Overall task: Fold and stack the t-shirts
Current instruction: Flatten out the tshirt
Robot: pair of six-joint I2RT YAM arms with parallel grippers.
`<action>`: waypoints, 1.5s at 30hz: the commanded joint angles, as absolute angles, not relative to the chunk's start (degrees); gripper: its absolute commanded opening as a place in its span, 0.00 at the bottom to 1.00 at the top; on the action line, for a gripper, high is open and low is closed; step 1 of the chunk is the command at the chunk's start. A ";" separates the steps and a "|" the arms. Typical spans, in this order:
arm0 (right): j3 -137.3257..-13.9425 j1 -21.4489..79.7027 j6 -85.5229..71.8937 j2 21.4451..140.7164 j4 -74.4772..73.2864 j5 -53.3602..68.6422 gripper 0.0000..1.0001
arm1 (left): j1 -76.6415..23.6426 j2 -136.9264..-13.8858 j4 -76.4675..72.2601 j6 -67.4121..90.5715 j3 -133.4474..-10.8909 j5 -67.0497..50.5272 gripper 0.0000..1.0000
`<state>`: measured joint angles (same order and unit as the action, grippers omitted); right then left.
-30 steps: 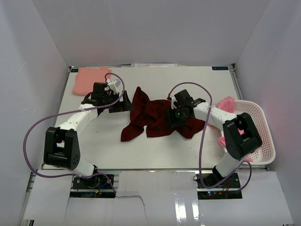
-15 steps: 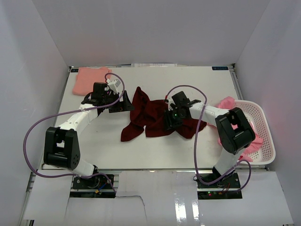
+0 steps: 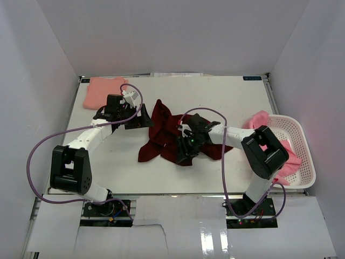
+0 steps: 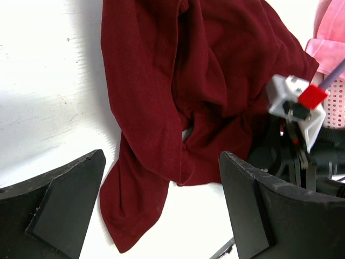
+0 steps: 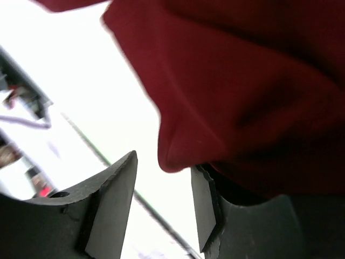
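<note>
Maroon t-shirt (image 3: 161,132) lies rumpled in the middle of the table (image 3: 237,97). Its near edge is at the right gripper (image 5: 163,164), whose jaws stand apart with a fold at their mouth, unpinched. The bulk lies beyond, so this arm looks nearer for a grasp. Farther back the left gripper (image 4: 161,159) hovers spread wide just left of the shirt, and the salmon t-shirt (image 3: 102,90) rests in the far left corner.

Left claw (image 4: 161,156), right claw (image 5: 164,164) (both agape)
</note>
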<state>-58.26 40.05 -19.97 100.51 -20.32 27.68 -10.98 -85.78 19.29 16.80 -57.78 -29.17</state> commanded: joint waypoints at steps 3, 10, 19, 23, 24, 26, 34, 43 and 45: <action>-59.50 41.49 -25.57 97.65 -17.31 35.95 0.53 | -10.72 -83.58 19.07 16.35 -57.57 -29.97 0.98; -63.37 41.48 -23.65 90.80 -27.05 32.45 0.58 | -10.63 -83.41 19.07 16.43 -57.66 -30.06 0.98; -55.75 41.92 -18.10 76.91 -36.90 17.32 0.60 | -10.72 -83.67 19.07 16.52 -57.74 -30.67 0.98; -48.18 42.01 -21.17 73.83 -34.21 14.68 0.59 | -10.72 -83.50 19.07 16.52 -57.83 -30.94 0.98; -47.03 41.92 -22.57 73.39 -33.41 13.29 0.59 | -10.72 -83.50 19.07 16.52 -57.75 -30.85 0.98; -44.75 41.92 -23.81 72.69 -31.22 12.57 0.58 | -10.72 -83.23 19.07 16.44 -57.66 -30.94 0.98; -41.49 41.92 -28.03 74.53 -25.49 12.22 0.55 | -10.64 -82.97 19.07 16.70 -57.48 -31.20 0.98; -39.99 41.92 -29.53 79.98 -18.99 14.33 0.51 | -10.63 -82.44 18.98 16.52 -57.30 -30.76 0.98; -40.08 41.92 -29.88 80.68 -18.37 14.06 0.50 | -10.72 -82.35 18.98 16.61 -57.30 -30.67 0.98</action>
